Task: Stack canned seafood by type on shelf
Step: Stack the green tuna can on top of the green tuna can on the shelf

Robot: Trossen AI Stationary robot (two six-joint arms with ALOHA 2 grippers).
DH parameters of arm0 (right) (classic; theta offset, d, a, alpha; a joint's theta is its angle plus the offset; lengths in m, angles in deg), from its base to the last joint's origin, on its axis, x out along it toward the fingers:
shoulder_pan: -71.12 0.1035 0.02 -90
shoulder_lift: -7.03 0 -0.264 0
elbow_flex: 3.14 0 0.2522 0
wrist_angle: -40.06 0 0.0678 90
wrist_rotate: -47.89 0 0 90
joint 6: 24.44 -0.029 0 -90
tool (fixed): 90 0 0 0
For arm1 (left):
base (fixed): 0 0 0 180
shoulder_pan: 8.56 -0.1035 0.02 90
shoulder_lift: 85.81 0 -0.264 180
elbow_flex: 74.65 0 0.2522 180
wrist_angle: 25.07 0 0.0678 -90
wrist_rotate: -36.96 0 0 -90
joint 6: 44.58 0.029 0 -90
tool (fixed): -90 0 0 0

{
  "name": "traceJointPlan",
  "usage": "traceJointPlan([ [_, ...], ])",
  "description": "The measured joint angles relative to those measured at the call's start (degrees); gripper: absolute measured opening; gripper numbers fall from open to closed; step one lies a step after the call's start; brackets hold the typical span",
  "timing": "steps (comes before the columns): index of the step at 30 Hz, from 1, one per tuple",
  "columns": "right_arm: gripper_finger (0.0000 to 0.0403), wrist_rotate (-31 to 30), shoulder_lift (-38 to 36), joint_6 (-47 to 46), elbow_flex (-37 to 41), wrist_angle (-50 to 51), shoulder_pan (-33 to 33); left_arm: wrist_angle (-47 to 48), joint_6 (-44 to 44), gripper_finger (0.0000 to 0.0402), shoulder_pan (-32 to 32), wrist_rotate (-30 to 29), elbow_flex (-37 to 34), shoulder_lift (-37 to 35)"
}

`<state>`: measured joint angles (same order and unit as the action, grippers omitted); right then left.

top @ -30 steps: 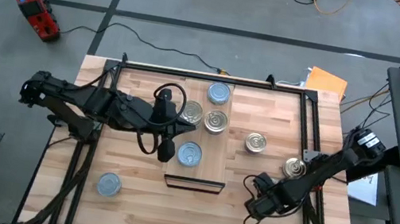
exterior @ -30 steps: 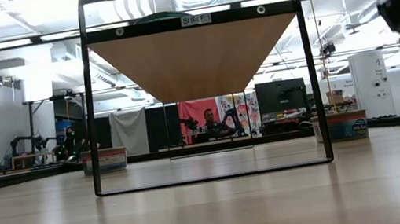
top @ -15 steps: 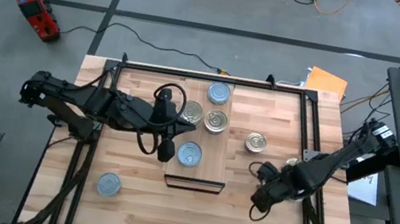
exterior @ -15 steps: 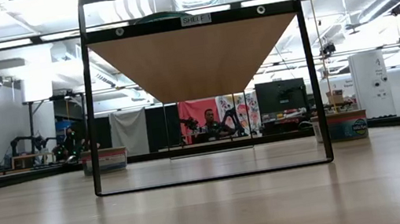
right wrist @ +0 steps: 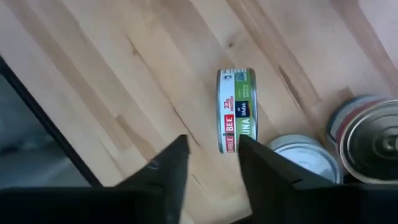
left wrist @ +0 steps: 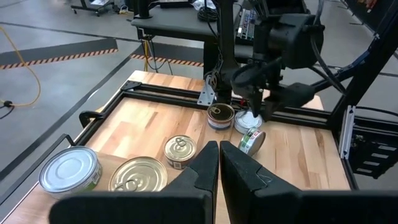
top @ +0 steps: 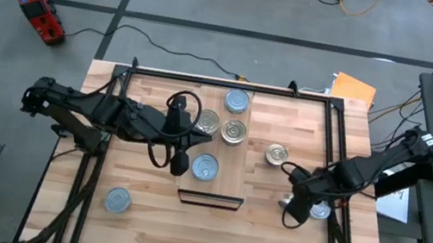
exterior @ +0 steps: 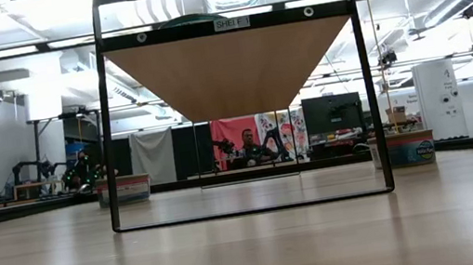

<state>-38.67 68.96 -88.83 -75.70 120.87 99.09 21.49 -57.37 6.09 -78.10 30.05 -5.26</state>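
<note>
The surface [top: 141, 214] carries the shelf [top: 210, 197] mid-table, with 4 tins on it. My right hand [right wrist: 211, 158] hangs over the right side, fingers partly spread and holding nothing. Just ahead of them a tuna tin [right wrist: 237, 109] stands on its edge, its flat faces sideways, so it may roll; 2 more tins sit beside it. My left hand [left wrist: 219, 163], fingers pressed together and empty, waits over the shelf.

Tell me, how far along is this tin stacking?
Partway. Four tins sit on the shelf, none clearly stacked. Nothing is held: the open right tool hovers by a tin on its edge, the shut left tool waits over the shelf. Others remain on the table.
</note>
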Motion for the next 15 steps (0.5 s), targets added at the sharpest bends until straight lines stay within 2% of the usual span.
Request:
traceJointPlan([
  [4, 0.0200, 0.21, 2.14, 2.37, 1.06, -0.07, 0.27, -0.13, 0.08, 0.0000, 0.00, 0.02, 0.00, 0.00],
  [7, 0.0236, 0.17, 4.07, 2.96, 2.04, -0.03, 0.22, -0.64, 0.08, 0.0000, 0.00, 0.03, 0.00, 0.00],
  [11, 0.0266, 1.76, 6.00, 3.57, 3.28, -1.57, 0.24, -0.81, 0.32, 0.0000, 0.00, 0.04, 0.00, 0.00],
  [15, 0.0275, 2.54, 6.78, 2.99, 5.94, -5.21, 0.22, -0.79, 0.37, 0.0000, 0.00, 0.03, 0.00, 0.00],
])
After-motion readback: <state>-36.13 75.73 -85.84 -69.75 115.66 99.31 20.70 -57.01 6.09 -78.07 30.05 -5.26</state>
